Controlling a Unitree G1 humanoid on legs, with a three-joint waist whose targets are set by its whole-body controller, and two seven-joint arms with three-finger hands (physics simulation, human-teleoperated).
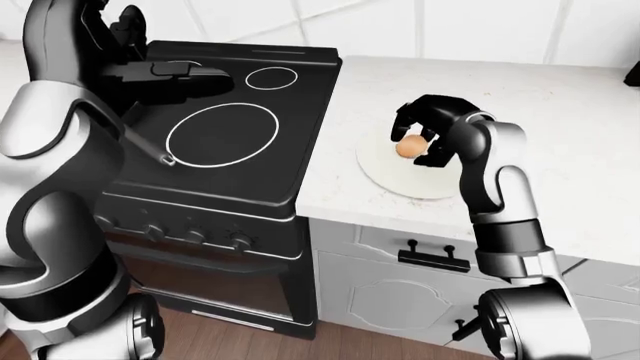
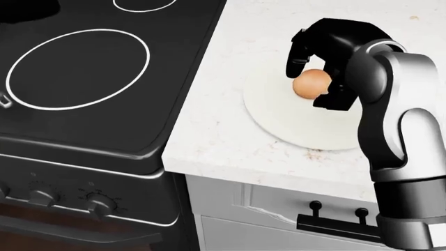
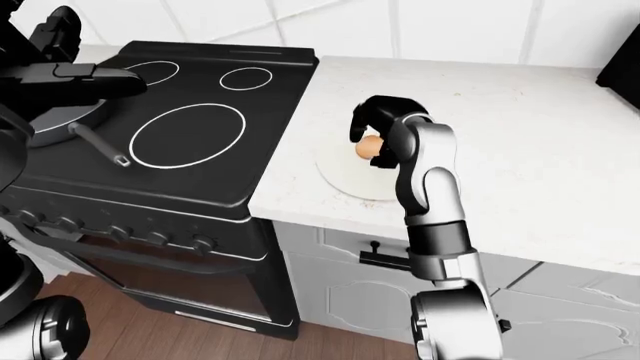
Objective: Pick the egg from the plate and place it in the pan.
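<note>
The egg (image 2: 311, 82) is clasped by the right hand (image 2: 328, 57), its fingers (image 2: 298, 55) curled round it over the white plate (image 2: 293, 123) near the counter's stove-side edge. Light, smooth and brittle, it is best gripped gently around its middle. Farther off, the pan (image 3: 55, 124) waits on the stove's far left, under the left hand (image 3: 70, 71), whose grip cannot be told.

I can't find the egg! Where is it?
The egg is right of centre in the head view, over the white plate on the counter, with the right hand fingers curled round it, right of the black stove.
</note>
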